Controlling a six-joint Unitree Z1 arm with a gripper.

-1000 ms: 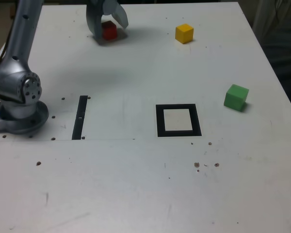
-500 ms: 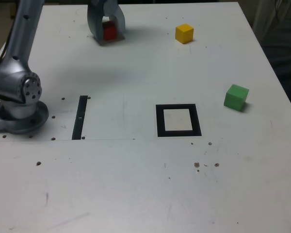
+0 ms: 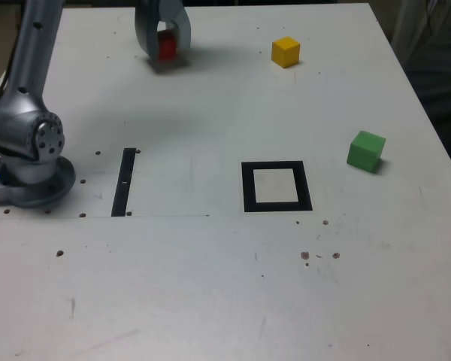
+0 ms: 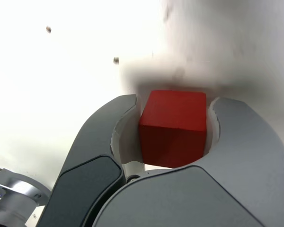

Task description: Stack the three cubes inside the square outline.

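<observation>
At the far side of the table, towards the exterior view's left, my gripper [image 3: 165, 54] is shut on the red cube [image 3: 166, 48], which sits low over the surface. In the wrist view the red cube [image 4: 173, 125] fills the gap of the gripper [image 4: 173, 103], with both grey fingers [image 4: 104, 137] pressed to its sides. The yellow cube [image 3: 286, 52] rests alone at the far middle. Near the exterior view's right edge lies the green cube [image 3: 365, 151]. The square outline [image 3: 247, 188] lies flat at the table's centre with nothing in it.
The arm's round base [image 3: 30, 162] stands at the exterior view's left edge. A narrow black strip [image 3: 123, 183] lies beside it on the table. Small dark screw holes dot the white tabletop.
The fingers, spread wide around the red cube a second ago, have drawn together onto it. The other cubes have not moved.
</observation>
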